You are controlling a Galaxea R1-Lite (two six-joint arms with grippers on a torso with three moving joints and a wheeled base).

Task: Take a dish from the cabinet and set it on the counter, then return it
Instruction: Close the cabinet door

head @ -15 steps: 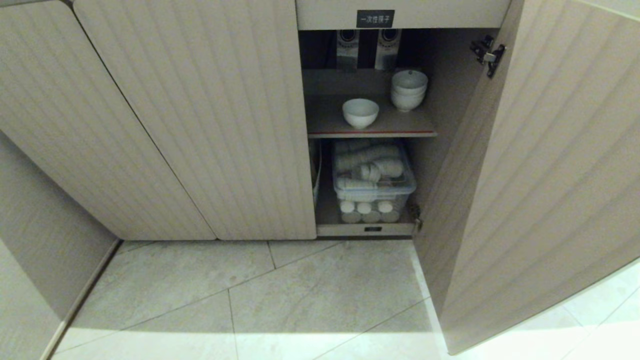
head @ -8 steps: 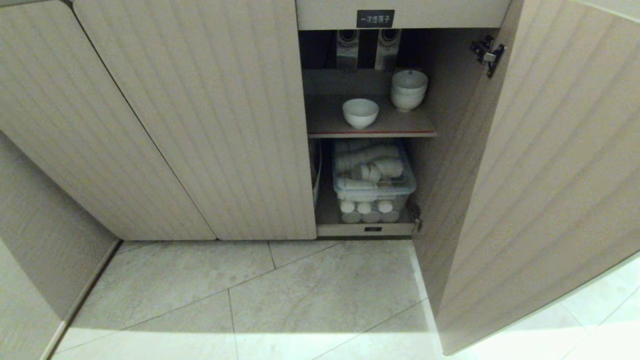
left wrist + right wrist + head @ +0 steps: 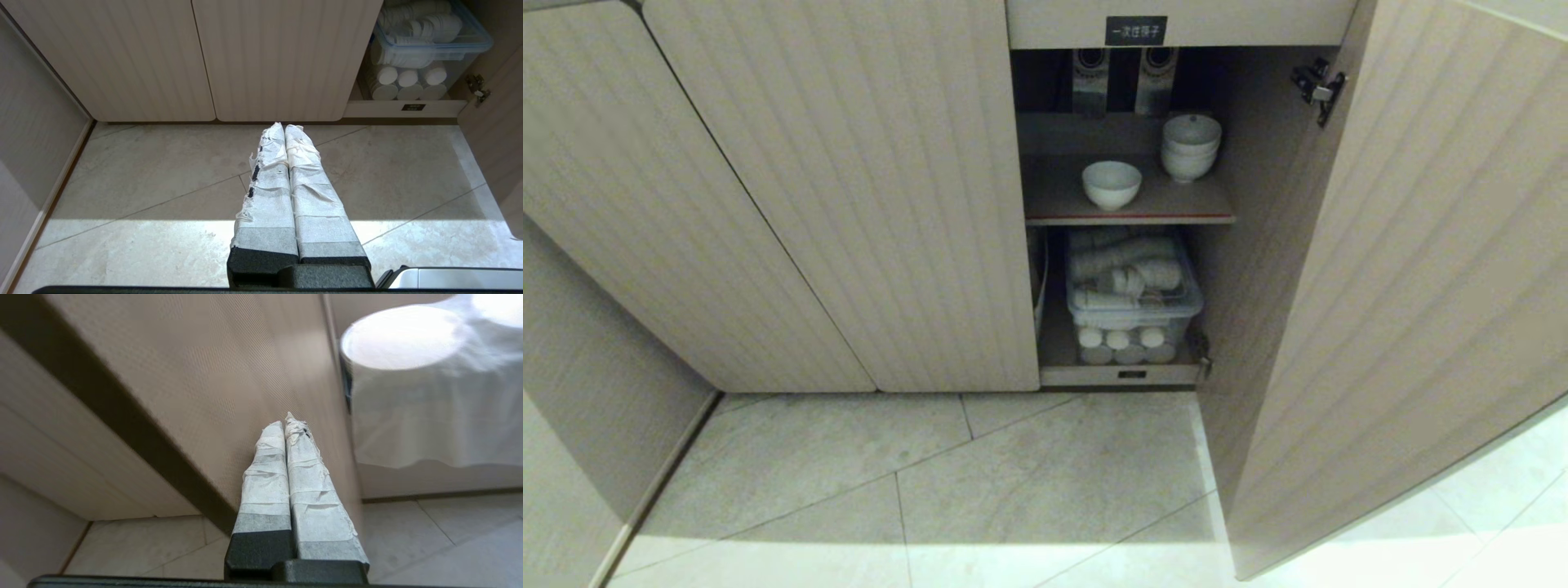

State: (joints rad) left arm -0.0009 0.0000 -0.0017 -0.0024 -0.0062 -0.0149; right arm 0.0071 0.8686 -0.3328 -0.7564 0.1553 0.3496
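The cabinet (image 3: pixel 849 204) stands with its right door (image 3: pixel 1405 286) swung open. On its upper shelf (image 3: pixel 1054 196) a single white bowl (image 3: pixel 1111 184) sits near the front, with a short stack of white bowls (image 3: pixel 1191 145) behind it to the right. Neither gripper shows in the head view. My right gripper (image 3: pixel 285 422) is shut and empty, its taped fingertips close against the flat face of the open door (image 3: pixel 245 367). Low over the floor tiles, short of the cabinet, my left gripper (image 3: pixel 284 127) hangs shut and empty. The counter is out of view.
A clear plastic bin (image 3: pixel 1134 286) of white cups fills the lower shelf, also seen as the bin (image 3: pixel 429 36). A black label (image 3: pixel 1135 30) sits above the opening. White cloth (image 3: pixel 429 416) hangs beyond the door. A wall panel (image 3: pixel 596 392) closes the left side.
The open door's free lower corner has shifted slightly to the left in the head view. The bowls and the bin have not moved.
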